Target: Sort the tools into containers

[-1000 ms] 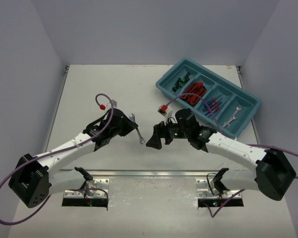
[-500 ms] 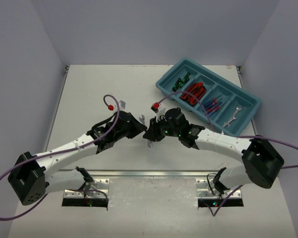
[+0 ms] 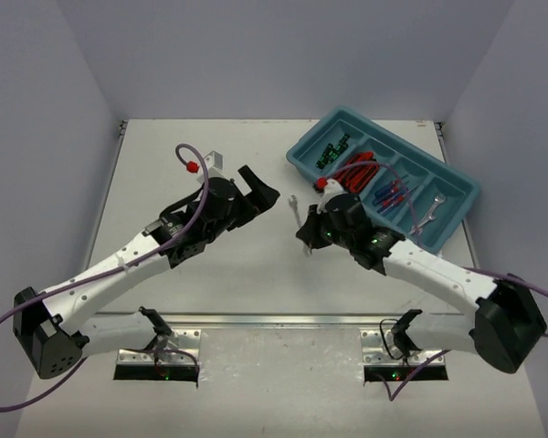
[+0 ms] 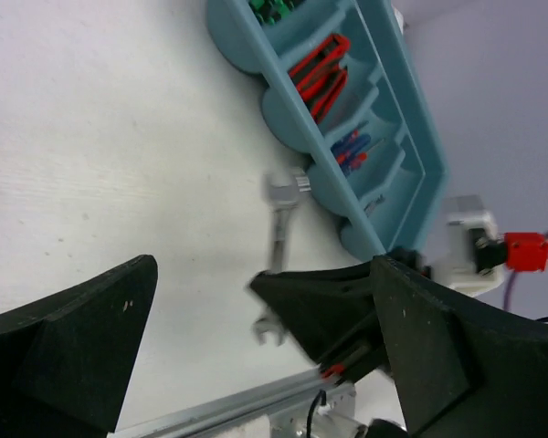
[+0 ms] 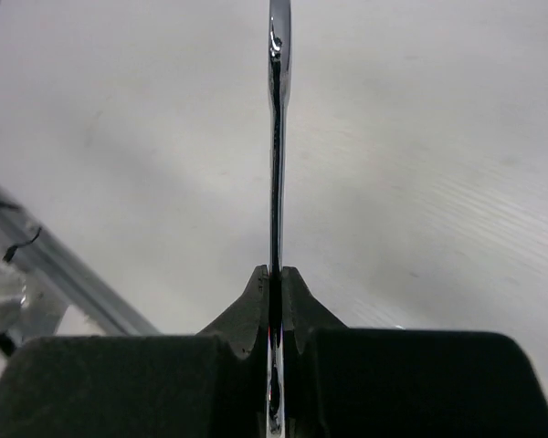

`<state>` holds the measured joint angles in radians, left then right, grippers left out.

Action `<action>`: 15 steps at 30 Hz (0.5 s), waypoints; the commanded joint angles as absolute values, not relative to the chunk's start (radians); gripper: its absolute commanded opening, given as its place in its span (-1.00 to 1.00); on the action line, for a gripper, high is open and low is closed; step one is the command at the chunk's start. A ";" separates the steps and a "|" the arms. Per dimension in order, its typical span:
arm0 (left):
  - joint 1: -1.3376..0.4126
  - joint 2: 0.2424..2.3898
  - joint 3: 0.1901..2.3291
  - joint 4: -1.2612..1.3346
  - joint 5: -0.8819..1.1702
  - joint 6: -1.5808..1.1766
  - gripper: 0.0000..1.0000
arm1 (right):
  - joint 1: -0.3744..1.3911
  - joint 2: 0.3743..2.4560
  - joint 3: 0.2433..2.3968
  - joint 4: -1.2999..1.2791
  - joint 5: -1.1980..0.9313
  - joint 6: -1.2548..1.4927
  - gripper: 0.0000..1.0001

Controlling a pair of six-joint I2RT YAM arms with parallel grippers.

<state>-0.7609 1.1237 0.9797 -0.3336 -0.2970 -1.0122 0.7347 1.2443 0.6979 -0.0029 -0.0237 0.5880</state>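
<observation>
A silver wrench (image 3: 297, 209) hangs above the table at mid-scene, and my right gripper (image 3: 304, 230) is shut on its shank. The right wrist view shows the wrench (image 5: 276, 137) edge-on, pinched between the right gripper (image 5: 274, 274) pads. My left gripper (image 3: 258, 192) stands open to the wrench's left, apart from it and holding nothing. Between the open fingers of the left gripper (image 4: 263, 274) I see the wrench (image 4: 279, 233) and the right arm's black finger. The teal tray (image 3: 463, 187) at the back right holds black-and-green screwdrivers (image 3: 333, 151), red-handled pliers (image 3: 358, 169), blue-and-red screwdrivers (image 3: 391, 193) and a wrench (image 3: 429, 215), one kind per compartment.
The tray (image 4: 411, 137) lies diagonally near the right wall. A metal rail (image 3: 274, 318) runs along the near table edge by the arm bases. Purple cables loop off both wrists. White table surface stretches to the left and back.
The wrench has passed from my left gripper to my right. The left gripper has opened and drawn back up and left. The right has shut on the wrench and carried it a little rightwards.
</observation>
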 commanded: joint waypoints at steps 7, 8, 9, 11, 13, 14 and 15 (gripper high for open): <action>-0.767 0.938 1.032 -0.706 -0.516 -0.800 1.00 | 0.096 1.083 0.795 -0.391 0.280 0.534 -1.00; -0.767 0.930 1.030 -0.723 -0.513 -0.784 1.00 | 0.064 1.106 0.813 -0.395 0.284 0.525 -1.00; -0.767 0.919 1.026 -0.748 -0.510 -0.752 1.00 | 0.031 1.147 0.845 -0.399 0.277 0.517 -1.00; -0.767 0.894 1.022 -0.797 -0.515 -0.703 1.00 | -0.029 1.215 0.904 -0.402 0.284 0.508 -1.00; -0.767 0.865 1.020 -0.824 -0.523 -0.669 1.00 | -0.043 1.243 0.937 -0.401 0.292 0.507 -1.00; -0.767 0.858 1.020 -0.830 -0.526 -0.658 1.00 | -0.046 1.249 0.951 -0.400 0.299 0.506 -1.00; -0.767 0.837 1.016 -0.834 -0.532 -0.638 1.00 | -0.054 1.259 0.966 -0.401 0.312 0.505 -1.00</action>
